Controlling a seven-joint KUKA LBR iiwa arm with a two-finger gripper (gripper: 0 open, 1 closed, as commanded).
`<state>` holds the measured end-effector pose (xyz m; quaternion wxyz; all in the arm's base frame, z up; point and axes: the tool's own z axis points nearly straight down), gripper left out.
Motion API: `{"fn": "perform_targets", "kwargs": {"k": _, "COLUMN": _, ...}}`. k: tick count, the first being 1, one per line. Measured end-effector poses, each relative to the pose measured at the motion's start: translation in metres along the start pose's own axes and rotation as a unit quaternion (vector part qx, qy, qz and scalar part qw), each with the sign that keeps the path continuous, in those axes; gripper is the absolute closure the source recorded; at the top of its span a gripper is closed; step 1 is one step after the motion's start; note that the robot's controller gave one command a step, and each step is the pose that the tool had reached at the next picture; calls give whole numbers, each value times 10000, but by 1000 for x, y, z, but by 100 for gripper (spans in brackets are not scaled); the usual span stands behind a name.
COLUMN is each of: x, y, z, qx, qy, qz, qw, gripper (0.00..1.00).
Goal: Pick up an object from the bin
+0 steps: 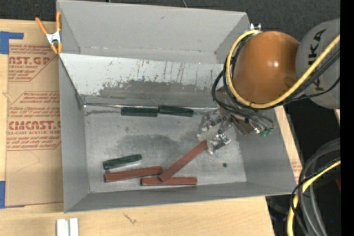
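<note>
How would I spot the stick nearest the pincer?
Look in the grey bin, at the front of its floor. The slanted brown stick runs from there up and right to the pincer; the two flat brown sticks beside it lie along the front wall.

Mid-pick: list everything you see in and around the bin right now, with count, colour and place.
bin: one, grey metal, middle of the view.
back green sticks: two, dark green, end to end along the floor's far edge.
front green stick: one, dark green, front left of the floor.
flat brown sticks: two, reddish brown, lying along the front edge.
slanted brown stick: one, reddish brown, running from the flat pair up to the tool.
tool: one, metal, right side of the floor, at the slanted stick's upper end.
orange cover: one, on the wrist above the tool.
</note>
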<state>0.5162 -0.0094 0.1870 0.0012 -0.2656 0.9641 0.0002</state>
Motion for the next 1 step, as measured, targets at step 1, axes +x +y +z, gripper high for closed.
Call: {"fn": "perform_targets", "kwargs": {"k": 1, "x": -1, "y": -3, "z": -26, "qx": -20, "qy": 24, "qz": -388, "qw": 9992, "gripper": 100}}
